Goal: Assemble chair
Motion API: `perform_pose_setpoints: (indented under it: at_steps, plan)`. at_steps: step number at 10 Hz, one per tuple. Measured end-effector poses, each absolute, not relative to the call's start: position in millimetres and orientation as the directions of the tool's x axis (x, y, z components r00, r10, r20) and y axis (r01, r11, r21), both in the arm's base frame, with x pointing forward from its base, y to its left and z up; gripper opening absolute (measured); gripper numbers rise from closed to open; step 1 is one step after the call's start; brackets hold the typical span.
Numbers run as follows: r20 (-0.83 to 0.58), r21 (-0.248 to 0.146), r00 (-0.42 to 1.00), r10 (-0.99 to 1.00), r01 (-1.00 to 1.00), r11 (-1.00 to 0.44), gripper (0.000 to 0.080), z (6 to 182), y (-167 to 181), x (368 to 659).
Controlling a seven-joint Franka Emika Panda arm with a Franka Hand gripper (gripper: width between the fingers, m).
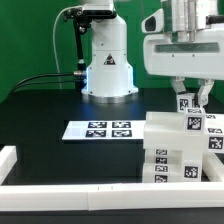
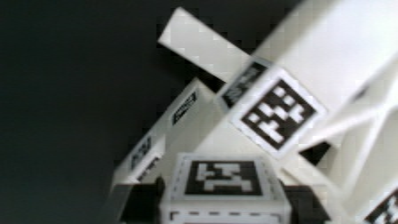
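gripper (image 1: 191, 97) sits clamped on a tagged chair piece (image 1: 186, 100) atop the stacked parts (image 1: 180, 150); next, i judge, letting go of it.

Matt white plastic chair parts (image 1: 180, 150)

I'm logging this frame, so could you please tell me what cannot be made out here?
- Gripper fingertips: exterior view, hidden behind a tagged chair part.
- Stacked chair parts: exterior view, cut off by the frame's edge.
- Which part fills the wrist view: too close and blurred.
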State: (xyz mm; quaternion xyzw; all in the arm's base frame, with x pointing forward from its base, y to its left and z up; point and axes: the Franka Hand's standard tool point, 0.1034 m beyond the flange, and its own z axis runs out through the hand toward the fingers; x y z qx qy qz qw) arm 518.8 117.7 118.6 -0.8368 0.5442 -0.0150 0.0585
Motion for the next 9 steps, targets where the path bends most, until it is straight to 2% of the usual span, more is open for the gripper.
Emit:
perform_pose_setpoints:
  at_steps: [1,2,4,5,6,7,8,9]
  plan:
    - [-0.073,-0.127,0.250,-0.965,-0.962,-0.240,0.0281,118.8,116.5,522.9]
    - [-0.081,-0.137,0.206,-0.975,-0.972,-0.194,0.0281,118.9,116.2,524.9]
    - [-0.076,-0.138,0.242,-0.967,-0.963,-0.230,0.0281,118.4,116.5,524.5]
    - [-0.063,-0.139,0.313,-0.948,-0.943,-0.302,0.0460,118.4,116.7,524.3]
    - [-0.048,-0.133,0.402,-0.914,-0.910,-0.393,0.0583,118.8,117.9,523.9]
    - [-0.033,-0.129,0.537,-0.843,-0.839,-0.529,0.0629,121.2,118.2,526.0]
    - [-0.001,-0.135,0.697,-0.717,-0.710,-0.691,0.0629,123.4,116.8,529.0]
    - [0.019,-0.130,0.780,-0.626,-0.619,-0.775,0.0645,123.2,118.0,528.6]
